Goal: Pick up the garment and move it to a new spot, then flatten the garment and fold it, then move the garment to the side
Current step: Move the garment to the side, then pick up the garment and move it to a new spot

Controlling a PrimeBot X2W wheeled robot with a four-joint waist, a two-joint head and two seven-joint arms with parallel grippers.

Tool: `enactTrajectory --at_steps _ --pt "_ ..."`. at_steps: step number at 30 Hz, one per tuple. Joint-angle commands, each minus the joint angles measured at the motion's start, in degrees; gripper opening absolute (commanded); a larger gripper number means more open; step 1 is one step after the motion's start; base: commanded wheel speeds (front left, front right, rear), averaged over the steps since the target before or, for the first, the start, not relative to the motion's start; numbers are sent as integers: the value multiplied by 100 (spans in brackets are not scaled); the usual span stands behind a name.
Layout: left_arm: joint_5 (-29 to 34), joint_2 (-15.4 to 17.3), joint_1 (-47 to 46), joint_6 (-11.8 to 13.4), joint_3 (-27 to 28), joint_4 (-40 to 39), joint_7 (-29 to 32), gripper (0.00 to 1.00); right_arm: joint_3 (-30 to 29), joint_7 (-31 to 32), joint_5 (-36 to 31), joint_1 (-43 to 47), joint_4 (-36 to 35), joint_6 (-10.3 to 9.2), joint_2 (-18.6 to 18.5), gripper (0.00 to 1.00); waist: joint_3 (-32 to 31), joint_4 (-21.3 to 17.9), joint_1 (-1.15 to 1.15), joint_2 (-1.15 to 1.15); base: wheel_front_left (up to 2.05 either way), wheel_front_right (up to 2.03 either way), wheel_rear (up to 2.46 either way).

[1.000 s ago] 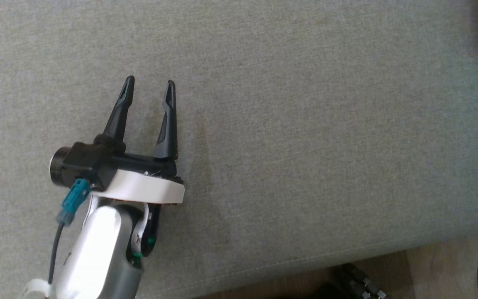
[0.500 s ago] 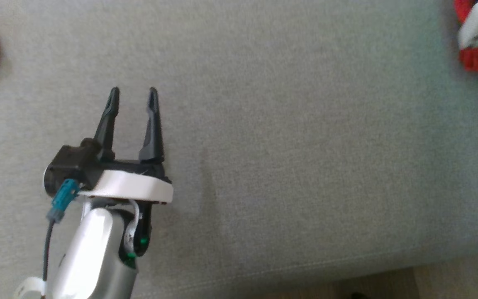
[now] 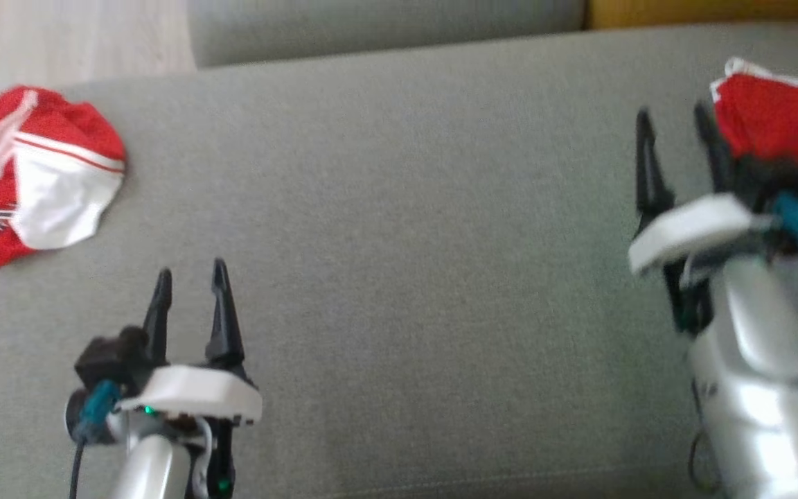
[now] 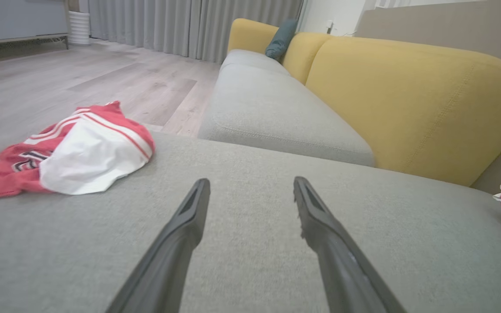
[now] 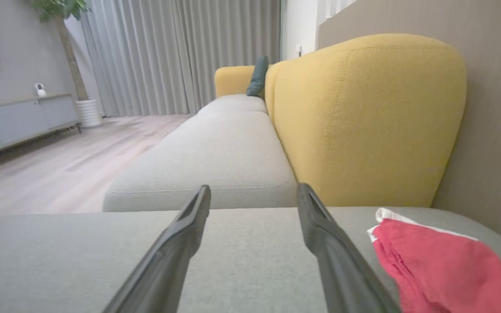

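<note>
A crumpled red and white garment (image 3: 32, 173) lies at the far left of the grey cushion (image 3: 399, 263), close to its edge. My left gripper (image 3: 190, 277) hovers open and empty over the cushion, to the right of and nearer than that garment; its wrist view has the garment (image 4: 72, 152) ahead on the left of the open gripper (image 4: 250, 184). A folded red cloth with white trim (image 3: 780, 118) rests at the far right. My right gripper (image 3: 672, 118) is open just left of it, and the red cloth (image 5: 442, 265) lies beside the right finger of that gripper (image 5: 254, 191).
A yellow backrest (image 5: 363, 117) rises behind the cushion, and a second grey seat (image 4: 272, 113) continues beyond a gap. Wooden floor (image 4: 81, 78) lies past the cushion's left edge. A cabinet (image 5: 20, 117) and curtains (image 5: 168, 56) stand farther off.
The head camera has swung, so the far part of the cushion, both red cloths and the right arm have come into view. Both grippers stay open.
</note>
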Motion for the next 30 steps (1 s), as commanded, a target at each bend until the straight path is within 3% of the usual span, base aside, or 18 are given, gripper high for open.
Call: enactTrajectory --at_steps 1,6,12,18,30 --pt "-35 16 -52 -28 206 -146 -68 100 136 -79 84 215 -406 37 119 100 -346 200 1 0 0 0 0" --pt "21 -20 282 -124 161 -77 -68 100 47 -123 72 1707 -1505 37 220 100 -620 345 1 0 0 0 0" --pt "48 -36 543 -183 70 -105 -68 100 228 -99 341 2755 -2373 37 227 100 -696 373 1 0 0 0 0" --pt "-3 -44 707 -160 -39 -138 -68 100 328 7 343 3198 -2851 37 228 100 -707 326 1 0 0 0 0" --pt "-42 -46 691 -107 -144 -156 -69 100 437 160 385 3349 -3007 37 229 100 -728 372 1 0 0 0 0"
